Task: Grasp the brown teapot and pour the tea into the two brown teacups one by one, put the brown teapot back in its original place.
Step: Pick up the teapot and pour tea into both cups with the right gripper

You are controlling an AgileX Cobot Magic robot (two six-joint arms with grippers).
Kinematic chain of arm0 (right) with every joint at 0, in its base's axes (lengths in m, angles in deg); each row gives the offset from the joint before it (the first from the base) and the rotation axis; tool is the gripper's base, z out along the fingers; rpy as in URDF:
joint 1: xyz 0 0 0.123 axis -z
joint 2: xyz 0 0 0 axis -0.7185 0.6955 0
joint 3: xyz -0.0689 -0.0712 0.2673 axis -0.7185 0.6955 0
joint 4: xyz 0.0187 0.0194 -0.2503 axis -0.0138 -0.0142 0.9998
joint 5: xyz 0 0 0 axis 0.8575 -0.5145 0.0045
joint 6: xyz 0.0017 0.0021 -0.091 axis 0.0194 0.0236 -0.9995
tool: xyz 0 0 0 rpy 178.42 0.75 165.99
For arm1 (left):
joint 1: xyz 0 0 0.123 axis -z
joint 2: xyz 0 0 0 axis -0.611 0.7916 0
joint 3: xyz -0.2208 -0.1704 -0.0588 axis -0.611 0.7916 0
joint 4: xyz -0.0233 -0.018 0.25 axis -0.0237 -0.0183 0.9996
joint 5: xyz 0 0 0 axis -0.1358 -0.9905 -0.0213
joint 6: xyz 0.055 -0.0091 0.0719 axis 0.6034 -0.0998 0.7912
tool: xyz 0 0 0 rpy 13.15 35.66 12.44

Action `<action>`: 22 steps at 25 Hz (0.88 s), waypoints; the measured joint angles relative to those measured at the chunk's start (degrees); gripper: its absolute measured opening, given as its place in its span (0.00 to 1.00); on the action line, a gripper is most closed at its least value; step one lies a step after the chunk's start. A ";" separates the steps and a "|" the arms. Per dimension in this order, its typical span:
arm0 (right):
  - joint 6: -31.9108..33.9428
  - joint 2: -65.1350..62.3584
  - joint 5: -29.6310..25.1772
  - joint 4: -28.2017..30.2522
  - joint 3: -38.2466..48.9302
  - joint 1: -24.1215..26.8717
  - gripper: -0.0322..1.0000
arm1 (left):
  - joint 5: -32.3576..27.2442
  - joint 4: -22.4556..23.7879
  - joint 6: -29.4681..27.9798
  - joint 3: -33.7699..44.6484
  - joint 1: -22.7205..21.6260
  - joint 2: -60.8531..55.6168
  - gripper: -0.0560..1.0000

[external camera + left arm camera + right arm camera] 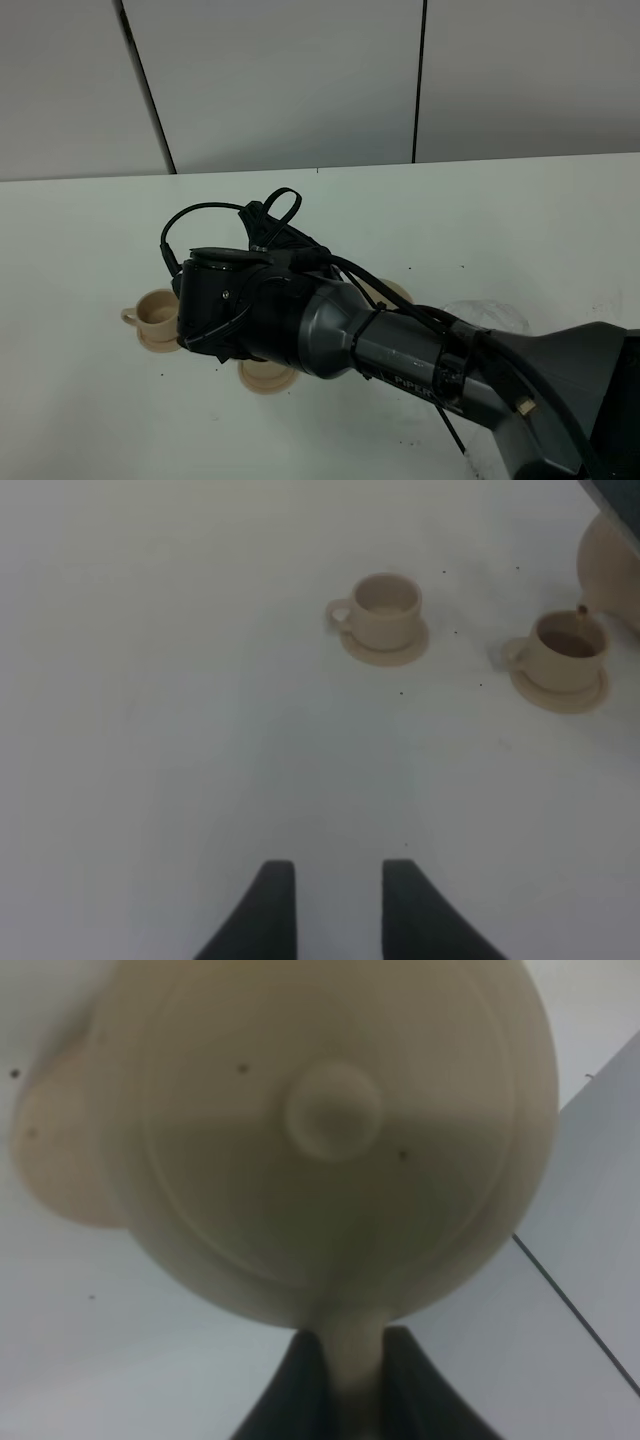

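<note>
R gripper is clamping on brown teapot handle, holding pot w/ spout just at rim of one teacup. Other teacup is sitting at 10 o'clock of it in ext. view. L gripper is hanging nearby, fingers apart.

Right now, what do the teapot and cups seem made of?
The brown teapot looks like pale tan ceramic, matte: smooth concentric lid rings, no sharp glare. The two brown teacups look the same: thick rims, dull even surface. Plastic cannot be ruled out.
</note>
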 joint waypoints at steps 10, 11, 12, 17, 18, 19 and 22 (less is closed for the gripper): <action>0.17 0.00 0.00 -0.39 0.00 0.00 0.12 | 0.00 0.00 0.00 0.00 0.00 0.00 0.32; 0.17 0.00 0.00 -0.39 0.00 0.00 0.12 | 0.00 0.00 0.00 0.00 0.00 0.00 0.32; 0.17 0.00 0.00 -0.39 0.00 0.00 0.12 | 0.00 0.00 0.00 0.00 0.00 0.00 0.32; 0.17 0.00 0.00 -1.04 0.00 0.59 0.12 | 0.00 0.00 -0.08 0.00 0.00 0.00 0.32; 0.18 0.00 0.00 -1.16 0.00 0.64 0.12 | 0.00 0.00 -0.08 0.00 0.00 0.00 0.32; 0.24 0.00 0.00 -1.20 0.00 0.79 0.12 | 0.00 0.00 -0.08 0.00 0.00 0.00 0.32; 0.41 0.00 -0.06 -1.30 0.00 1.09 0.12 | 0.00 0.00 -0.08 0.00 0.00 0.00 0.32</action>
